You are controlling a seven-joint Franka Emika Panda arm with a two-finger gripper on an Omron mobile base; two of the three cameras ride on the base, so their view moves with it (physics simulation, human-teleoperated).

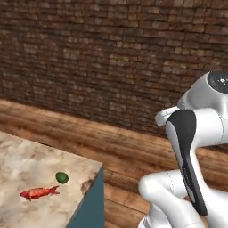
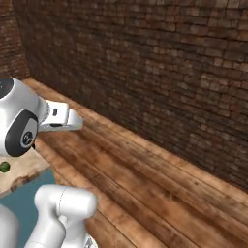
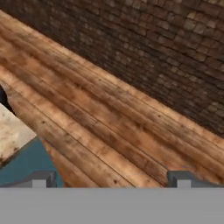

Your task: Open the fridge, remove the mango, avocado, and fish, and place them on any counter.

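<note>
Gripper (image 3: 109,179) fingers apart, holding nothing, aimed at the wood floor (image 3: 109,127) off the counter (image 1: 26,164) corner. Fish (image 1: 39,192) and avocado (image 1: 62,177) lie near the counter's right edge, fish's long axis roughly along the front. Mango and fridge lie elsewhere, so the base probably has to turn.

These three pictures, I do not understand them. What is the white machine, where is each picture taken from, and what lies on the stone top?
The white machine is a robot arm on a driving base. Two cameras ride on that base: one looks from behind the arm on its left, the other from its right, so both show the same brick wall and wooden floor. The third camera sits on the hand and looks along its fingers, which stand wide apart and hold nothing. On the counter lie a red fish and a small green avocado, close together but apart.
</note>
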